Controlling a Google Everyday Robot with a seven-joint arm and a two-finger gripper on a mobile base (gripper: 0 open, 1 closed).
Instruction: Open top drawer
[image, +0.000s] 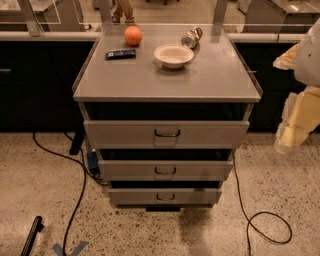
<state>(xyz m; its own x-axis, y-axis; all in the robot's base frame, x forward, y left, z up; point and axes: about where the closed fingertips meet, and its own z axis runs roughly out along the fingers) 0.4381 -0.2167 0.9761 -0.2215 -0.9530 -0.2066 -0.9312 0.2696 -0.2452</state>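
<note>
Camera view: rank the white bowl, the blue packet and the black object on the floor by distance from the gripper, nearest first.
The gripper hangs at the right edge.
1. White bowl, cabinet top, right of centre.
2. Blue packet, cabinet top, left.
3. Black object, floor, far left.

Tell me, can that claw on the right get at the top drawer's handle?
Probably yes. The claw hangs to the right of the cabinet, higher than the top drawer, and nothing stands in front of the handle.
</note>
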